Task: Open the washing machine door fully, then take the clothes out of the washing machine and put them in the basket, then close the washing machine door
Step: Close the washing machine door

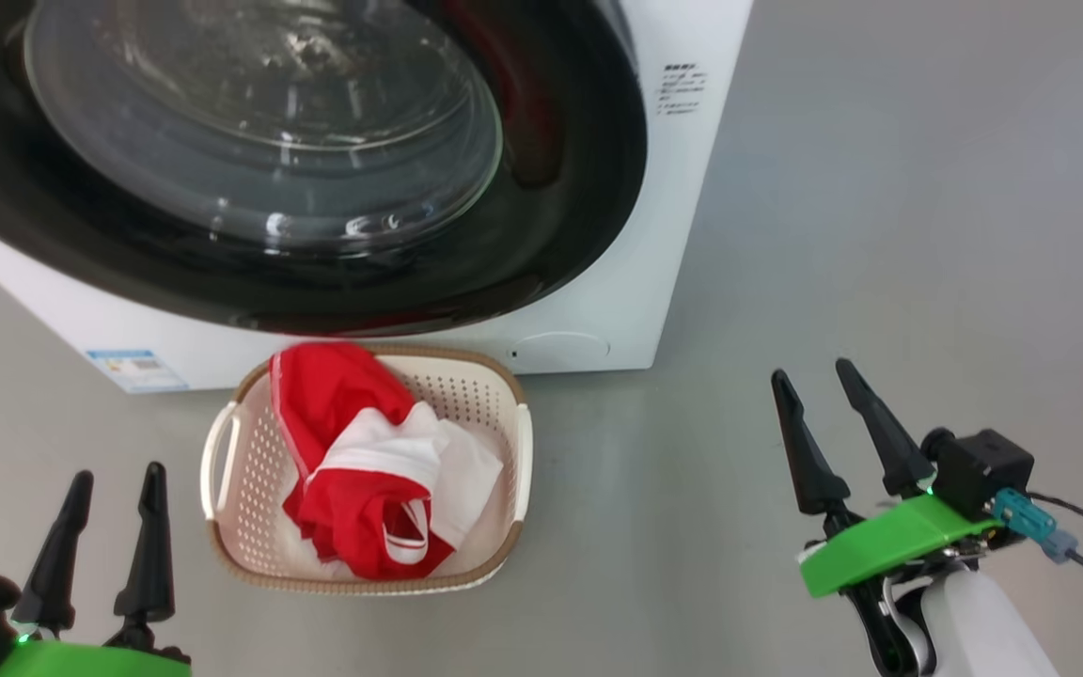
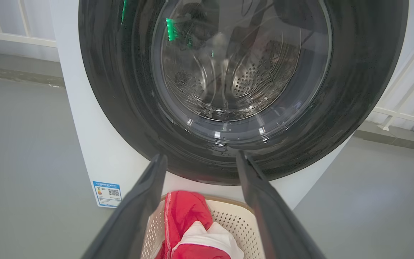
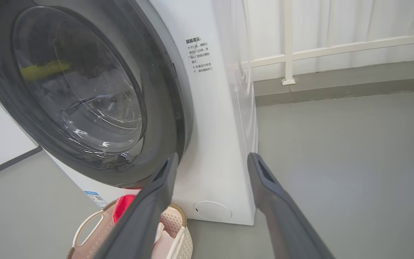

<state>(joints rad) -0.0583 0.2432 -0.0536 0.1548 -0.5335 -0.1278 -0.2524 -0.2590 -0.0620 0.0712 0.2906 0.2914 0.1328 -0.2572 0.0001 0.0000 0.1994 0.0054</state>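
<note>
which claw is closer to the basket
The left claw, open just beside the left handle of the basket. The right claw, also open, stands much farther off across bare floor.

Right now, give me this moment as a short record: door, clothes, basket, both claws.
door: washing machine door looks shut against the washing machine
clothes: red and white clothes lie in the basket
left claw: open, empty, left of the basket
right claw: open, empty, right of the basket
stage: all steps look done
</note>
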